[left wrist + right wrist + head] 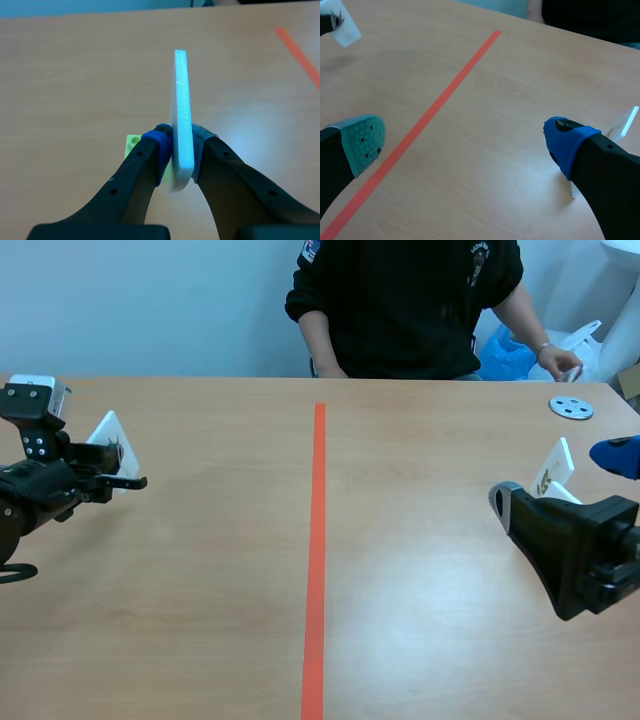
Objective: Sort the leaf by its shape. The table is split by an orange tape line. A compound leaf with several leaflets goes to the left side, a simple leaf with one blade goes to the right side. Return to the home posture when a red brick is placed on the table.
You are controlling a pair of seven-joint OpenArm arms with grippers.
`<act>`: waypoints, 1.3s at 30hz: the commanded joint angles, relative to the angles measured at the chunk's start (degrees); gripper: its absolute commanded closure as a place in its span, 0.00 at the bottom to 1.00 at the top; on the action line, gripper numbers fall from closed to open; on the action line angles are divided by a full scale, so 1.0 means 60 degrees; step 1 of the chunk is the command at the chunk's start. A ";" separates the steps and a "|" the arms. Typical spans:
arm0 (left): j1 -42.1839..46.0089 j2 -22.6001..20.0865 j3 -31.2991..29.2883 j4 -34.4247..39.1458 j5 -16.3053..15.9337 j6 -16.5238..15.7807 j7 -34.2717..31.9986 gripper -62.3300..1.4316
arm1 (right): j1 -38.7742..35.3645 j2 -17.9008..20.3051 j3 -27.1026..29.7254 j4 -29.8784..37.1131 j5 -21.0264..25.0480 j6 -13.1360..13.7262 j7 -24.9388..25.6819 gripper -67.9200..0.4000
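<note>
At the scene's far left: left gripper (pixel 112 468), closed tight on a white leaf card (pixel 108 436), left of the tape. Grips that card edge-on in the left wrist view, with a small green block (pixel 132 145) just beside the card's lower end. Dark leaf print on the card face, too small to tell its shape. Down the middle of the table (pixel 220 570): orange tape line (pixel 316 560). At top centre, across the table: a person (pixel 410 300) in black. At upper right: a grey disc (pixel 571 407). At the right edge: right gripper (pixel 465 145), fingers spread wide, holding nothing. Sits just beside a second white card (pixel 555 468), upright on the table, right of the line.
</note>
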 commanded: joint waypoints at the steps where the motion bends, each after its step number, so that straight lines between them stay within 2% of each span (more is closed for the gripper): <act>1: -0.0084 -0.0051 -0.0011 -0.0197 -0.0127 -0.0029 -0.0350 0.89 | 0.0135 0.0051 0.0022 0.0004 0.0073 -0.0033 0.0146 0.00; 8: -0.0084 -0.0025 -0.0011 -0.1038 -0.0586 -0.0033 -0.0681 0.89 | 0.0135 0.0051 0.0022 0.0004 0.0073 -0.0033 0.0146 0.00; 16: -0.0091 -0.0025 -0.0011 -0.1679 -0.0659 -0.0033 -0.0882 0.89 | 0.0135 0.0051 0.0022 0.0004 0.0073 -0.0033 0.0146 0.00; 19: -0.0113 -0.0029 -0.0011 -0.1942 -0.1060 -0.0036 -0.0929 0.87 | 0.0135 0.0051 0.0022 0.0004 0.0073 -0.0033 0.0146 0.00; 25: -0.0113 -0.0029 -0.0011 -0.2014 -0.1137 -0.0044 -0.1082 0.68 | 0.0135 0.0051 0.0022 0.0004 0.0073 -0.0033 0.0146 0.00; 27: -0.0113 -0.0033 -0.0011 -0.1978 -0.1137 -0.0117 -0.1166 0.55 | 0.0135 0.0051 0.0022 0.0004 0.0073 -0.0033 0.0146 0.00; 31: -0.0106 -0.0058 -0.0011 -0.1814 -0.1137 -0.0113 -0.1359 0.23 | 0.0135 0.0051 0.0022 0.0004 0.0073 -0.0033 0.0146 0.00; 33: -0.0080 -0.0098 -0.0011 -0.1545 -0.1137 -0.0109 -0.1355 0.12 | 0.0135 0.0051 0.0022 0.0004 0.0073 -0.0033 0.0146 0.00; 36: -0.0047 -0.0277 -0.0011 -0.1027 -0.1133 -0.0109 -0.1260 0.03 | 0.0135 0.0055 0.0022 0.0004 0.0073 -0.0033 0.0142 0.00; 39: 0.0058 -0.0532 -0.0036 -0.0401 -0.1133 -0.0109 -0.1082 0.00 | 0.0135 0.0051 0.0022 0.0004 0.0073 -0.0033 0.0142 0.00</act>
